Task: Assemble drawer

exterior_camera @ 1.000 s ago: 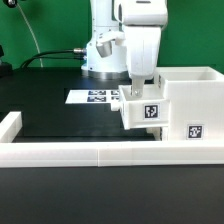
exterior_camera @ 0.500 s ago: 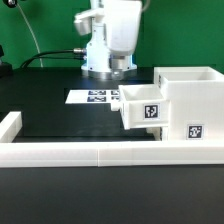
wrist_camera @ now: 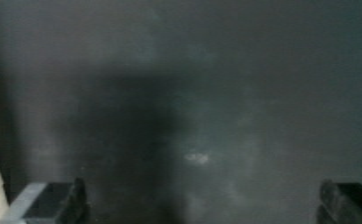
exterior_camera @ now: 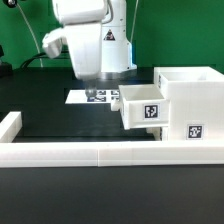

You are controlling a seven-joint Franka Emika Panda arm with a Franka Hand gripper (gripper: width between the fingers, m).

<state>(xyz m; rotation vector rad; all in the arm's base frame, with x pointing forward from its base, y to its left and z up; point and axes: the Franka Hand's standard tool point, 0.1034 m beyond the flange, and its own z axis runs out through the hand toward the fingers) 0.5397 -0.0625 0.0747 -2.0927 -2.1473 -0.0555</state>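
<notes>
The white drawer box stands at the exterior view's right, with a square tag on its front. One white tray with its own tag sticks out of the box's side, partly pushed in. A second tray shows below it, closed. My gripper hangs over the table to the exterior view's left of the tray, apart from it. In the wrist view my gripper is open and empty, one dark fingertip at each lower corner, with only the dark table surface between them.
The marker board lies flat on the black table below the gripper. A long low white border wall runs along the front, with a short piece at the exterior view's left. A green backdrop stands behind.
The gripper was at the tray one second ago. It has let go, risen and moved toward the exterior view's left. The tray stays in the box.
</notes>
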